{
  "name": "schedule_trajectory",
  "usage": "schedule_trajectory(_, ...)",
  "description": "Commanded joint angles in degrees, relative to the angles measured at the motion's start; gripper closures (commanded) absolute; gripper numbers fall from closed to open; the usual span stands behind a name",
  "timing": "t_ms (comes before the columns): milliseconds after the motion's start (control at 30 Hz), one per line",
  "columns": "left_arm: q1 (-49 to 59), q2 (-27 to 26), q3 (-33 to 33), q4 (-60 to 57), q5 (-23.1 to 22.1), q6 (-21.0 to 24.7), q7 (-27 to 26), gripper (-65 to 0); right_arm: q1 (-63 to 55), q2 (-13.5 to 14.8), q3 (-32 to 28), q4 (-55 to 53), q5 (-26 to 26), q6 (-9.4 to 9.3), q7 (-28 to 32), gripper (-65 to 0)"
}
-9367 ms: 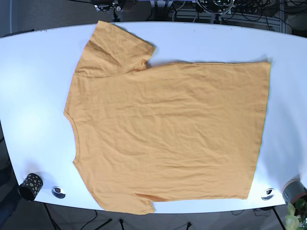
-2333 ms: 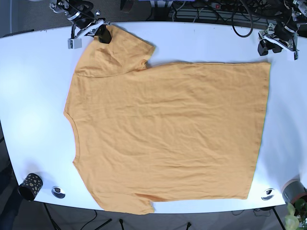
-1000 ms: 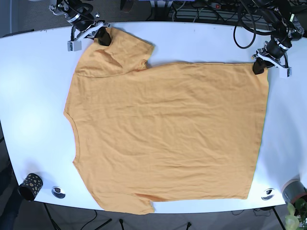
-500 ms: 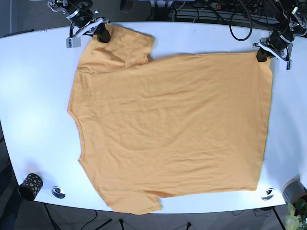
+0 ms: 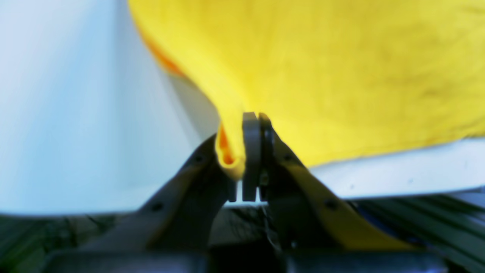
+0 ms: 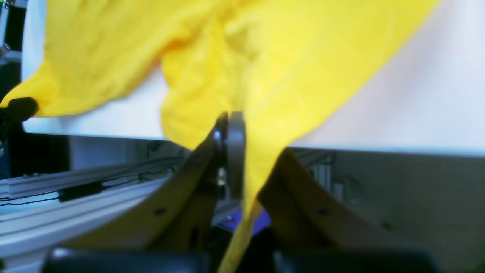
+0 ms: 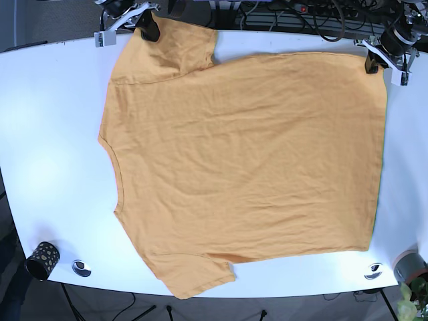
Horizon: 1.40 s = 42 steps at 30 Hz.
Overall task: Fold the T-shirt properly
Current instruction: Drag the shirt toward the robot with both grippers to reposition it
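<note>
An orange-yellow T-shirt (image 7: 247,154) lies spread flat on the white table (image 7: 47,134), collar to the left, hem to the right. My left gripper (image 7: 372,64) is shut on the far hem corner at the table's back right; the left wrist view shows its jaws (image 5: 252,151) pinching the yellow cloth (image 5: 341,68). My right gripper (image 7: 146,28) is shut on the far sleeve's edge at the back left; the right wrist view shows the cloth (image 6: 265,68) bunched between its jaws (image 6: 235,151).
A dark speckled cup (image 7: 42,259) and a small metal disc (image 7: 81,268) sit at the front left. Another disc (image 7: 374,271) and a grey pot with a plant (image 7: 409,269) sit at the front right. Cables run behind the table's far edge.
Both grippers have pulled the shirt toward the table's back edge and to the right. The whole shirt has slid with them; its front sleeve sits further onto the table.
</note>
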Motion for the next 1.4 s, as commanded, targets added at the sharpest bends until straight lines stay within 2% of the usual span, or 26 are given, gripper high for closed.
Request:
schedule_trajectory(0, 0.03, -0.53, -0.2, 2.55, -0.98, -0.08, -1.21, 0.0, -0.37, 0.45, 0.79, 1.37, 1.14, 0.66, 0.95, 0.0)
schedule_trajectory(300, -8.94, 1.58, 0.33, 4.31, -0.45, -0.08, -0.6, 0.0, 7.89, 1.15, 0.88, 1.2, 0.79, 0.66, 0.86, 0.0)
schedule_trajectory(500, -15.44, 1.4, 1.21, 3.87, -0.37, -0.08, 4.33, 0.0, 15.28, 3.79, 0.61, 0.94, 0.7, 0.66, 0.6, 0.0)
schedule_trajectory(633, -17.82, 1.4, 1.47, 3.87, 0.42, -0.08, 4.33, 0.0, 19.76, 4.58, 0.44, 0.41, 0.53, 0.66, 0.42, 0.0)
schedule_trajectory(800, -21.77, 1.58, 1.47, 3.26, 3.41, -0.08, 4.41, 0.0, 26.97, 5.81, 0.53, -4.43, 0.26, 0.66, -2.74, 0.0)
schedule_trajectory(1100, -29.68, 0.0, 1.39, -4.83, 8.07, -0.08, 4.41, 0.0, 38.4, 6.87, 0.35, -13.75, 0.26, 0.66, -3.18, 0.0)
schedule_trajectory(1133, -30.74, 0.0, 1.39, -6.06, 8.42, -0.08, 4.41, 0.0, 39.72, 7.66, 0.17, -14.8, 0.26, 0.66, -3.18, 0.0)
schedule_trajectory(1367, -36.63, -0.71, 1.39, -12.13, 11.15, -0.08, 4.24, 0.0, 47.36, 10.21, -5.36, -22.45, 0.26, 0.49, -3.0, 0.0)
